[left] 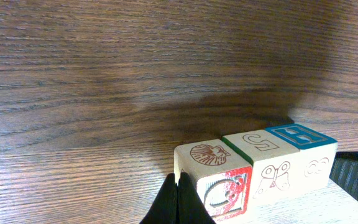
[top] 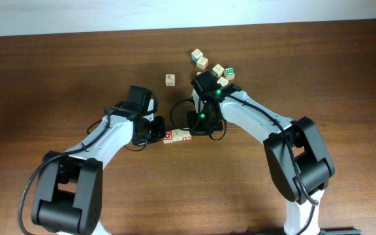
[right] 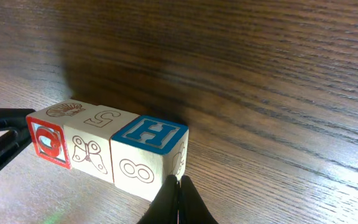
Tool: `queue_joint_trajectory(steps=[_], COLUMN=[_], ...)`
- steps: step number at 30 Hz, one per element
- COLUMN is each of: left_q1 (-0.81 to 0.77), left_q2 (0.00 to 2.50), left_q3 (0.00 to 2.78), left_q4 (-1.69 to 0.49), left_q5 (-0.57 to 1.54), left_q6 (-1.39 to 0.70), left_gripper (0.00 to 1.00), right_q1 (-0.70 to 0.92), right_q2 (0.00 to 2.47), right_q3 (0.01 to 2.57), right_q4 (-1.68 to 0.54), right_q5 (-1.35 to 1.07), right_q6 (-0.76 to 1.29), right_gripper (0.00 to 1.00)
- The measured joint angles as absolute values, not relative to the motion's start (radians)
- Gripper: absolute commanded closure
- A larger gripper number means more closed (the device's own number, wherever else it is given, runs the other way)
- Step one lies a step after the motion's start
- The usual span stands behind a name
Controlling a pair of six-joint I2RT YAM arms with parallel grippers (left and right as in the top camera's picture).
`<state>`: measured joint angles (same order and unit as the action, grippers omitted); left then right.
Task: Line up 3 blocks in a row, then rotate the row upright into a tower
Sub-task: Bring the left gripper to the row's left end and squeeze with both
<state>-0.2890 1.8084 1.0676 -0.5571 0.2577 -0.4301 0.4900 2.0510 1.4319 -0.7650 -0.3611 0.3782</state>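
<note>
Three pale wooden blocks (top: 177,136) lie touching in a straight row between my two grippers. The left wrist view shows one with a red picture face (left: 227,191), a middle one with a "5" on top and a butterfly (left: 263,155), and one with a blue "H" top (left: 300,135). My left gripper (left: 178,198) is shut, its tips pressed against the red block's outer end. The blue-topped block (right: 149,144) is the row's other end in the right wrist view. There my right gripper (right: 179,198) is shut, tips against that block's end corner. Neither holds anything.
A lone pale cube (top: 170,79) sits behind the row. Several more cubes with teal, green and blue marks (top: 213,67) cluster at the back, just behind the right arm. Bare wooden table (top: 57,85) lies left and right.
</note>
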Motion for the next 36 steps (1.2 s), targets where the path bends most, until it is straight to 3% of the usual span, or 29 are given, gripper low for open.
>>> queue_joint_trajectory(steps=[36], left_q1=[-0.289], left_q2=[1.808], left_q3=[1.068], left_q4=[-0.557], left_q5=[0.258], left_q6=[-0.426], left_gripper=[1.00], right_q1=[0.471], right_q2=[2.081], right_q3=[1.428], right_q4=[-0.729], right_q5=[-0.349], right_q6=[0.419], right_gripper=[0.96])
